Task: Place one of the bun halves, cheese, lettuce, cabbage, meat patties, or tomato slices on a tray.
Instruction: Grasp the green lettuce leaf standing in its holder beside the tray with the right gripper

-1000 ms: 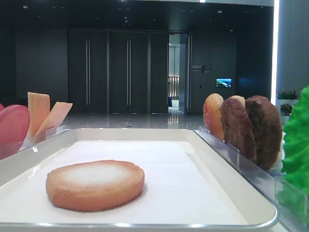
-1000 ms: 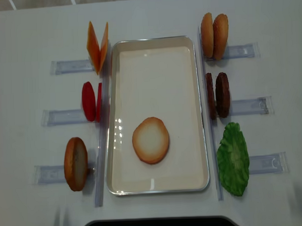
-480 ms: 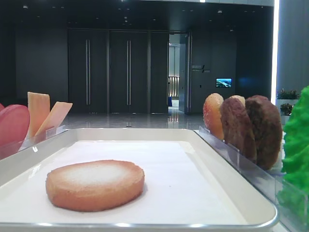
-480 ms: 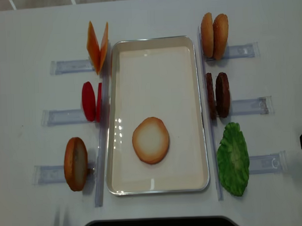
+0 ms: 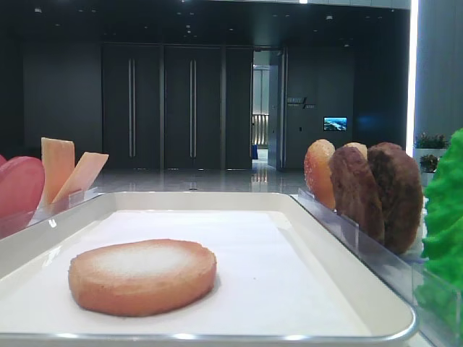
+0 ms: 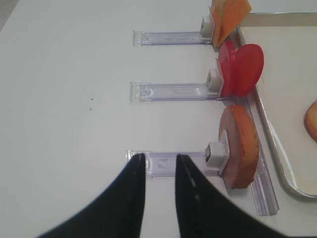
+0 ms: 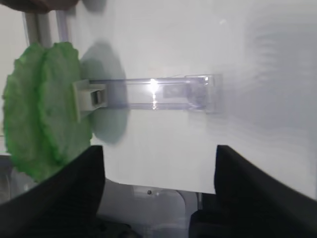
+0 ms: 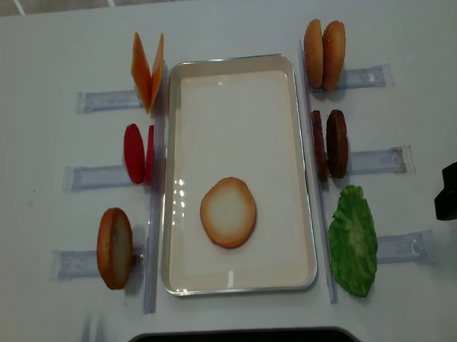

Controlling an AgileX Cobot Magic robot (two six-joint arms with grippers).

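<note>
tray [image 8: 303, 161] white | lettuce [image 8: 352, 240] bright green | tomato slices [image 8: 138, 153] red | meat patties [image 8: 335, 143] dark brown

A white table [image 8: 51, 42] carries the tray [image 8: 240, 287] and clear plastic holders [image 8: 374, 162] on both sides.

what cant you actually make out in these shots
- Right gripper: the right wrist view shows only blurred fingers, and the overhead view cuts it off at the frame's right edge.
- Lettuce: cropped by the low front view's right edge.
- Left gripper: absent from the overhead view.
</note>
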